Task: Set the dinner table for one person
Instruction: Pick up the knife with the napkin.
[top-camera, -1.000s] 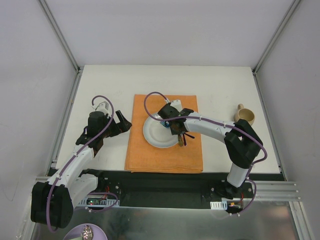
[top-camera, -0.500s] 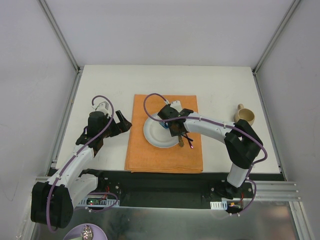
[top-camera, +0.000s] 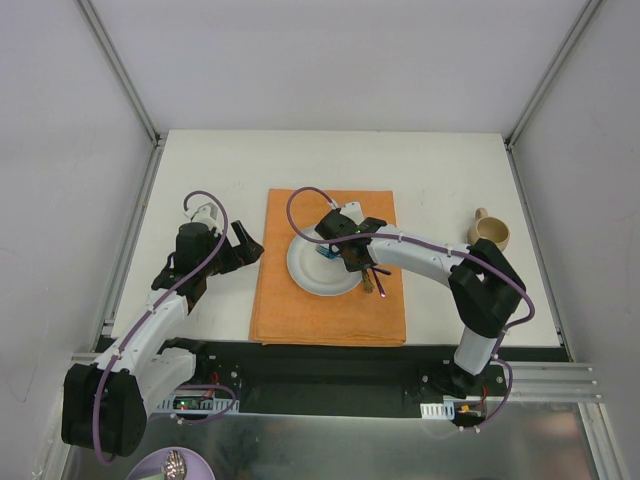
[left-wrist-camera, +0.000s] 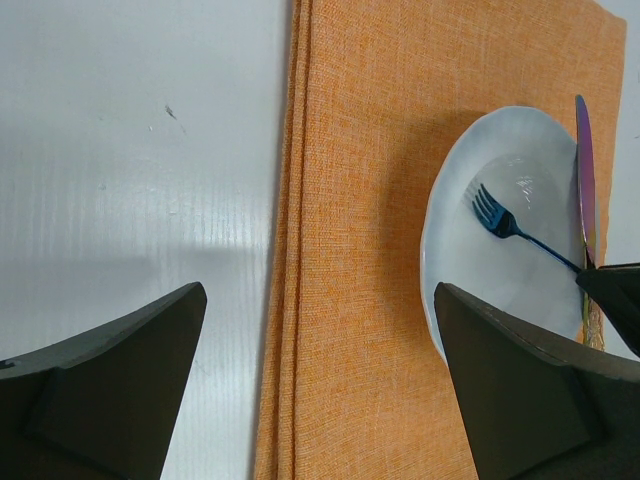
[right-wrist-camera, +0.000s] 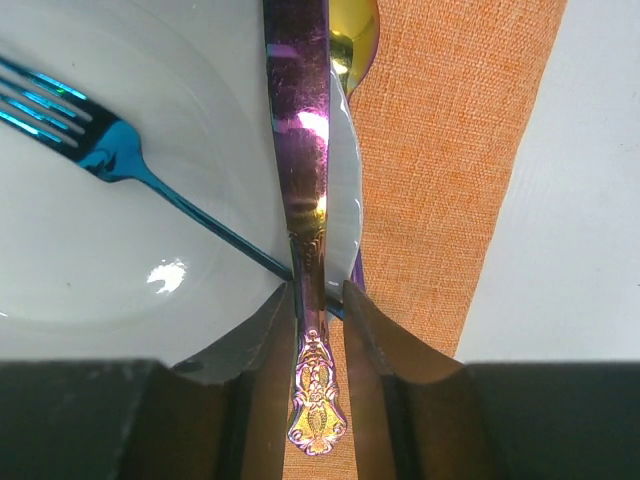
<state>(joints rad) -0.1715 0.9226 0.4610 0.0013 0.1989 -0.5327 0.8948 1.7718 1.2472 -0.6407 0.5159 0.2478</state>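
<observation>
1. Over the last second the right end effector (top-camera: 368, 279) has hardly moved, staying over the lower right part of the plate (top-camera: 308, 268), near the rim. The cutlery under it has swung towards the bare strip of placemat (top-camera: 300, 320) beside the plate.
2. The wrist view shows what it is working on: an iridescent knife (right-wrist-camera: 298, 150) lying across the plate's rim, with its ornate handle between the 2 fingers (right-wrist-camera: 270, 350).
3. The fingers stand narrow and very close along the handle. A sliver of cloth shows on 1 side, so I cannot tell whether the knife is clamped or only bracketed.
4. My reading is that the knife is being dragged or re-grasped to go beside the plate, so this step is under way and not finished.
5. The left end effector (top-camera: 244, 246) has not moved. It hangs with its fingers spread wide and empty over the counter (top-camera: 440, 170), just off the placemat's left edge.
6. The counter itself carries everything: the placemat sits in its middle, and a cup (top-camera: 490, 233) stands well apart to the right.
7. A blue fork (right-wrist-camera: 105, 150) is on the plate with its handle running under the knife, so there the 2 could snag.
8. A gold spoon (right-wrist-camera: 355, 30) peeks out behind the rim, and most of it is hidden.
9. From above, the right arm covers the cutlery almost entirely.
</observation>
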